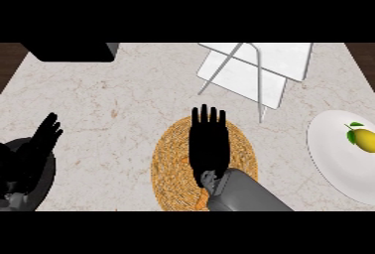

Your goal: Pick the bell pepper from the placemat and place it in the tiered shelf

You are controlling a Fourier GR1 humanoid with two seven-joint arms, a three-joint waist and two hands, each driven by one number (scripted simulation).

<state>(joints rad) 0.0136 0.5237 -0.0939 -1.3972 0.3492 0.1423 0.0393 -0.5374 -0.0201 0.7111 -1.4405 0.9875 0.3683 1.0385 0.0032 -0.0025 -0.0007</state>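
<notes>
Head view, read from nine o'clock to three o'clock. At eight o'clock my left hand [40, 144] rests near the edge of the marble counter [110, 114], its fingers [50, 125] straight, released and pointing up. At eleven o'clock a dark box [70, 51] sits at the counter's far edge. At six o'clock lies the round woven placemat [167, 158]; my right hand [209, 146] is spread flat over its middle, fingers extended toward twelve o'clock and holding nothing I can see, with the grey forearm [245, 191] entering from the lower edge. The bell pepper does not show: whether it lies under my right hand I cannot tell. At one o'clock stands the white tiered shelf [256, 64] with its thin metal legs, close behind the placemat. At three o'clock a white plate [333, 158] carries a yellow lemon [361, 138] with a green leaf
</notes>
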